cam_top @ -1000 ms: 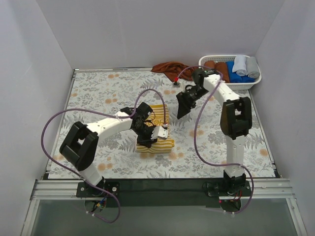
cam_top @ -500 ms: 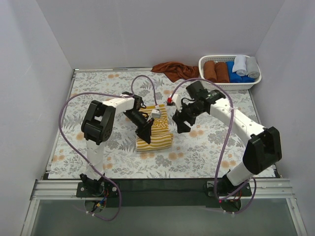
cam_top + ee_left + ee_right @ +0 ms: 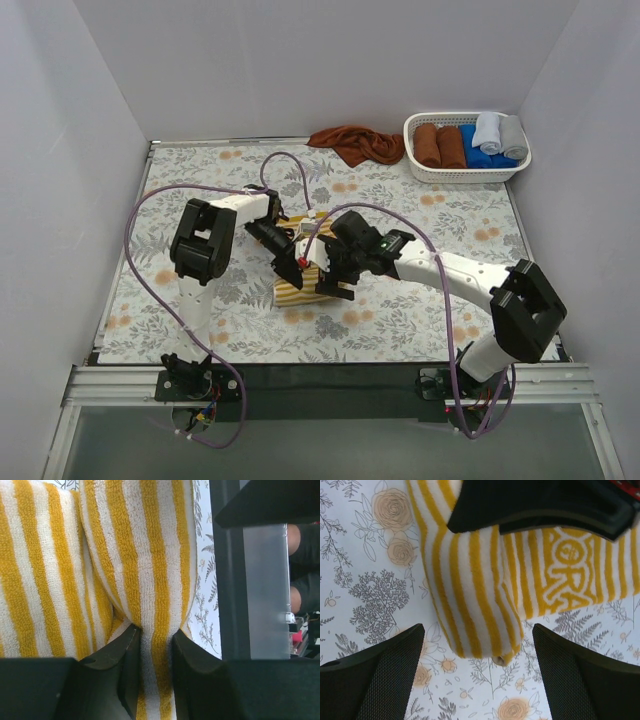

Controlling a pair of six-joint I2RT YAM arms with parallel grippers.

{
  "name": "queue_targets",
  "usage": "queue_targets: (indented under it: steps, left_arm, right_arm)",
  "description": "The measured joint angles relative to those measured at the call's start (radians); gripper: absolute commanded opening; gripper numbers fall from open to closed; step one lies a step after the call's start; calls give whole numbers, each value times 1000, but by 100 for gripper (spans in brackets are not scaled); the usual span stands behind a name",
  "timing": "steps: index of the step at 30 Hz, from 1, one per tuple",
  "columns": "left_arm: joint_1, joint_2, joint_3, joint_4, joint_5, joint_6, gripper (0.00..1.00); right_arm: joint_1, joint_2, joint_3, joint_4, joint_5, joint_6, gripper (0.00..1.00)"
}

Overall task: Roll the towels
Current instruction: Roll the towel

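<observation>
The mustard-yellow towel with white stripes (image 3: 292,293) lies partly rolled at the middle of the table. My left gripper (image 3: 293,265) is shut on a fold of this towel (image 3: 150,580); the cloth is pinched between the two black fingers (image 3: 125,655). My right gripper (image 3: 330,285) hovers open over the roll's rounded end (image 3: 480,605), one mesh finger (image 3: 385,670) on each side and nothing touching. The left gripper's black body (image 3: 545,505) crosses the top of the right wrist view. The rust-brown towel (image 3: 352,142) lies crumpled at the back edge, away from both grippers.
A white basket (image 3: 440,172) at the back right holds two brown rolls (image 3: 438,145), a blue roll (image 3: 478,150) and grey rolls (image 3: 500,132). The floral tablecloth (image 3: 430,290) covers the table. White walls close in the left, back and right.
My right arm swung from the back right, near the basket, down to the striped towel, and its jaws widened. My left arm folded closer to the towel, its grip unchanged.
</observation>
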State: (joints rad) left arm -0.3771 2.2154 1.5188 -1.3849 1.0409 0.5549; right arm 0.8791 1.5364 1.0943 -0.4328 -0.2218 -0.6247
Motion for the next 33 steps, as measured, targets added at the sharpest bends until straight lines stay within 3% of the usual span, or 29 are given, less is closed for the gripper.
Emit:
queue_targets:
  steps: [6,9,10,12,13,17,20,25,33]
  left_arm:
    - [20,40,21,-37,39,22,15]
    - [23,40,24,-40,41,30,17]
    - [23,40,26,-40,41,32,18]
    - [23,40,27,-40,41,35,24]
    - [23,40,27,-40,42,37,31]
    - [30,32,23,-32,42,44,52]
    - [47,-3,-8,6,39,38,57]
    - [124,-148,-60,89,6,7,60]
    - [356,-442,-169,277,-25,-66,61]
  right_arm:
    - [52,33,-71,105,3,-61,74]
    - [51,69,-97,145,8,-88,56]
    - [51,85,-98,158,11,-97,42]
    - [44,109,-98,191,13,-109,25]
    - [44,114,-98,198,12,-114,4]
    - [43,116,-96,201,9,-126,1]
    - [43,122,-77,172,-18,-139,1]
    - [41,157,3,40,-85,-142,1]
    - [37,294,203,-204,-206,-105,1]
